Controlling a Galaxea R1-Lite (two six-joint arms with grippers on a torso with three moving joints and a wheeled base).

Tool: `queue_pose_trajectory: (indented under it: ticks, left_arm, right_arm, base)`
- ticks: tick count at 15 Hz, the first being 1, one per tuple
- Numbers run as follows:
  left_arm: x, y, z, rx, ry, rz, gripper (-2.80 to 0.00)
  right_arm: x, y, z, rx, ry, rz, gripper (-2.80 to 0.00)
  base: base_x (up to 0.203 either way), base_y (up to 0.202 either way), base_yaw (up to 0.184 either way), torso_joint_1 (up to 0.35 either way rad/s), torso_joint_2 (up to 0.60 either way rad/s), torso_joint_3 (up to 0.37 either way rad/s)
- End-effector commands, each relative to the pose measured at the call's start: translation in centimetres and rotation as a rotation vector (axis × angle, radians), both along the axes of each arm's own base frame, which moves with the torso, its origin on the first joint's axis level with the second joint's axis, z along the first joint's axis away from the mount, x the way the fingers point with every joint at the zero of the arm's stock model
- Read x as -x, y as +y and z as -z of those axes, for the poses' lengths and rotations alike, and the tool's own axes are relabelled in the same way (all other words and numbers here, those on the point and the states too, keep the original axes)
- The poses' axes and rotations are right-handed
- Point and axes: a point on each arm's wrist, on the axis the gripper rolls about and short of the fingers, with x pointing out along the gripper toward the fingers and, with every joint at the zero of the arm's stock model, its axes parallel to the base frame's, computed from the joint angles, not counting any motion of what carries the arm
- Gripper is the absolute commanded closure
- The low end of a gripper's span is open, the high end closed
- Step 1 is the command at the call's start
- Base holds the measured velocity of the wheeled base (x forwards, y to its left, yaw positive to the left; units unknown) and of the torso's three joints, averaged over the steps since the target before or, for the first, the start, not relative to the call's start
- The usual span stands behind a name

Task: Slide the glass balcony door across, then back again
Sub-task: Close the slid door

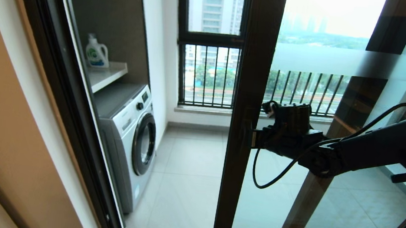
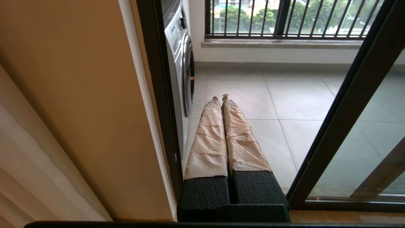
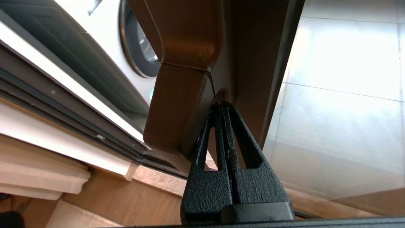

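Right end effector (image 1: 254, 137) is clenched, fingertips wedged behind the handle (image 3: 180, 104) on the leading stile of the glass balcony door (image 1: 249, 96), which stands partway across the opening, washing machine (image 1: 133, 137) visible beyond. Expect a heavy, stiff panel running on its floor track: push at that metal stile, never the glass. Left end effector (image 2: 221, 98) is clenched empty by the doorway's left jamb.
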Motion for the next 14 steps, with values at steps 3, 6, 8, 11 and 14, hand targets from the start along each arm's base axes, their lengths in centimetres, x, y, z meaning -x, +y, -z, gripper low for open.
queue_pose_trajectory:
  ticks: [3,6,8,11,14]
  left_arm:
    - [0.0,0.0,0.0,0.0,0.003,0.0,0.0]
    - [0.0,0.0,0.0,0.0,0.003,0.0,0.0]
    - [0.0,0.0,0.0,0.0,0.002,0.0,0.0]
    - [0.0,0.0,0.0,0.0,0.003,0.0,0.0]
    - [0.0,0.0,0.0,0.0,0.003,0.0,0.0]
  right_arm:
    - [-0.2,2.1,0.3,-0.024,0.0,-0.034,0.0]
    - [-0.5,3.3,0.0,-0.032,-0.008,-0.052,0.0]
    - [-0.5,4.0,-0.1,-0.03,-0.007,-0.063,0.0]
    - [-0.8,5.4,-0.1,-0.033,-0.024,-0.083,0.0]
    - [-1.4,6.7,-0.4,-0.034,-0.032,-0.091,0.0]
  base:
    - [0.0,0.0,0.0,0.0,0.0,0.0]
    - [0.0,0.0,0.0,0.0,0.0,0.0]
    - [0.0,0.0,0.0,0.0,0.0,0.0]
    - [0.0,0.0,0.0,0.0,0.0,0.0]
    - [0.0,0.0,0.0,0.0,0.0,0.0]
